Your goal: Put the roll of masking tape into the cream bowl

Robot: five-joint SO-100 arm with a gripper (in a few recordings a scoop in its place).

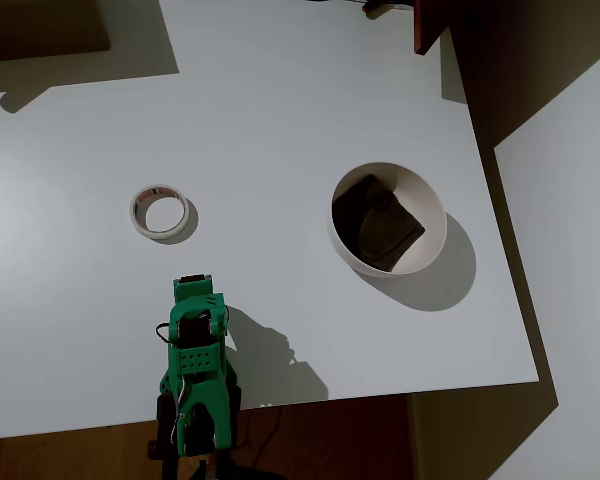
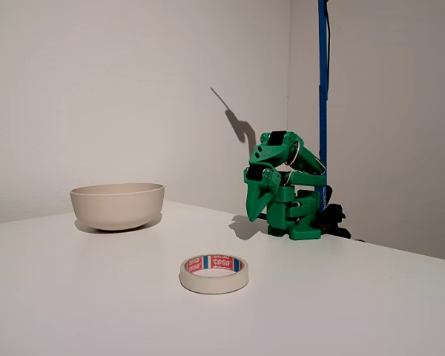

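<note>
The roll of masking tape (image 1: 161,212) lies flat on the white table, left of centre in the overhead view; in the fixed view the roll of masking tape (image 2: 213,273) is nearest the camera, with red and blue print on its inner rim. The cream bowl (image 1: 435,205) stands to the right with a dark brownish square shape inside; the cream bowl (image 2: 118,205) appears at the left in the fixed view. My green gripper (image 1: 193,298) is folded back over the arm's base, pointing down at the table, below the tape and apart from it. The gripper (image 2: 256,211) looks shut and holds nothing.
The white table (image 1: 280,100) ends just below the arm's base and right of the bowl. A dark red-brown object (image 1: 430,25) juts in at the table's top right corner. A blue pole (image 2: 322,96) rises behind the arm.
</note>
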